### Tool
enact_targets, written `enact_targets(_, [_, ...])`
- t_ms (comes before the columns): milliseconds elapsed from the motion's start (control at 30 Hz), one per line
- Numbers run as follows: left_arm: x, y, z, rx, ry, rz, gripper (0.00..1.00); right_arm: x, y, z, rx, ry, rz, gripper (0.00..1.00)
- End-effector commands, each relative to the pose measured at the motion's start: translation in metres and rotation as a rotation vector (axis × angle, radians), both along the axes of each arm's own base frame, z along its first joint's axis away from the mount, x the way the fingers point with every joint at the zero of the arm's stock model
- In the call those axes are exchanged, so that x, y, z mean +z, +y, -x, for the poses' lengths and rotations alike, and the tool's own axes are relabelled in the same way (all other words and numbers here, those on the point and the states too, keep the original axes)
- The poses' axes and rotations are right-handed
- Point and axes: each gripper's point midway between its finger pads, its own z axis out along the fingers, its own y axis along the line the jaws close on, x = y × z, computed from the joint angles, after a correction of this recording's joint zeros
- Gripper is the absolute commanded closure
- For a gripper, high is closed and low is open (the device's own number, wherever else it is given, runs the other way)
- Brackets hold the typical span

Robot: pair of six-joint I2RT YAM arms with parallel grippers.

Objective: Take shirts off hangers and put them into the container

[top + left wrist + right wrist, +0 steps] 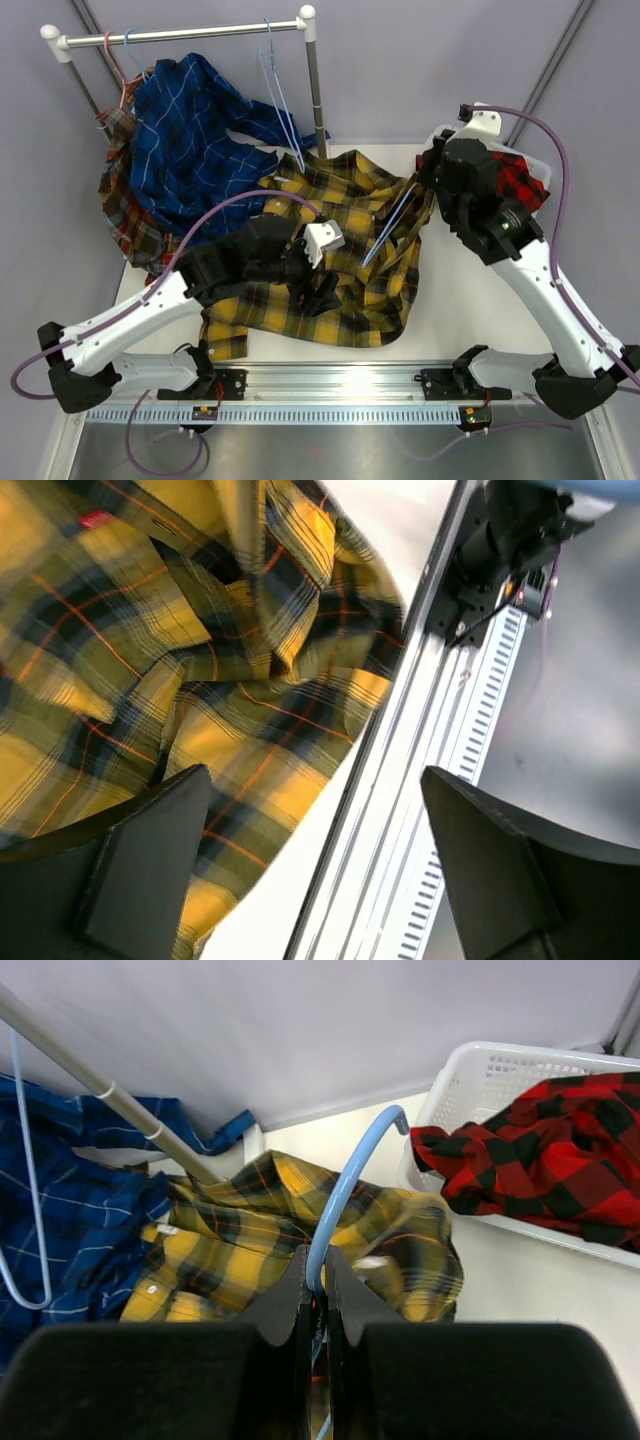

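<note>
The yellow-and-black shirt [350, 230] lies crumpled on the table's middle. My left gripper [322, 295] hovers over its near hem, open, with nothing between its fingers [150, 860]; below it I see shirt cloth [200, 660] and the table's front rail. My right gripper [318, 1260] is shut on a light blue hanger [345, 1190] whose wire [390, 225] runs down into the yellow shirt [240, 1240]. The white container [541, 165] at the right holds the red-and-black shirt [540, 1150]. A blue shirt [190, 140] and a brown-red plaid one [125, 215] hang at the left.
A metal clothes rail [190, 33] spans the back, its post [316, 95] standing by the yellow shirt. An empty light blue hanger [280, 100] and a pink one [118, 70] hang from it. An aluminium rail [340, 380] edges the table's front.
</note>
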Motion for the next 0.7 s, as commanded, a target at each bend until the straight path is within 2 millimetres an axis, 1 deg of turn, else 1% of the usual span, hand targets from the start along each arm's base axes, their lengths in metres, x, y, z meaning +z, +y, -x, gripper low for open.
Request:
enact_targets(0, [0.054,0.010,0.000,0.084,-0.052,0.147,0.04,0.013,0.010,-0.001,0.041,-0.083,-0.063,1.00])
enact_targets(33, [0.062,0.012,0.001,0.103,-0.044,0.171,0.01,0.006,0.014,-0.002,0.048,-0.077,-0.061,1.00])
enact_targets(67, [0.072,0.014,0.001,0.116,-0.047,0.196,0.01,0.002,0.024,0.000,0.073,-0.073,-0.058,1.00])
enact_targets(100, [0.089,0.017,0.001,0.133,-0.061,0.234,0.01,-0.002,0.029,0.000,0.082,-0.069,-0.055,1.00])
enact_targets(133, [0.097,0.018,0.002,0.153,-0.046,0.258,0.01,-0.007,0.040,-0.001,0.102,-0.062,-0.050,1.00])
enact_targets(200, [0.109,0.019,-0.002,0.185,-0.043,0.285,0.01,-0.014,0.051,-0.002,0.112,-0.052,-0.040,1.00])
enact_targets(233, [0.120,0.019,-0.003,0.204,-0.037,0.311,0.01,-0.016,0.056,-0.002,0.118,-0.050,-0.038,1.00])
enact_targets(300, [0.126,0.018,-0.009,0.246,-0.033,0.323,0.01,-0.022,0.068,-0.003,0.123,-0.045,-0.026,1.00])
enact_targets(333, [0.125,0.018,-0.015,0.282,-0.029,0.317,0.01,-0.023,0.072,-0.003,0.125,-0.046,-0.025,1.00])
enact_targets(367, [0.129,0.017,-0.018,0.295,-0.034,0.325,0.01,-0.025,0.077,-0.005,0.126,-0.046,-0.018,1.00])
enact_targets(433, [0.126,0.013,-0.023,0.311,-0.028,0.312,0.02,-0.026,0.084,-0.005,0.123,-0.050,-0.001,1.00])
enact_targets(500, [0.125,0.011,-0.027,0.329,-0.024,0.307,0.04,-0.032,0.091,-0.008,0.113,-0.042,0.032,1.00])
enact_targets(533, [0.120,0.009,-0.029,0.335,-0.017,0.295,0.05,-0.029,0.093,-0.008,0.108,-0.048,0.034,1.00])
enact_targets(600, [0.113,0.007,-0.035,0.363,-0.008,0.278,0.07,-0.032,0.097,-0.010,0.100,-0.045,0.056,1.00])
enact_targets(633, [0.109,0.006,-0.039,0.383,-0.003,0.266,0.08,-0.029,0.102,-0.009,0.105,-0.056,0.054,1.00])
enact_targets(667, [0.099,0.003,-0.042,0.394,0.008,0.243,0.09,-0.030,0.102,-0.010,0.090,-0.058,0.063,1.00])
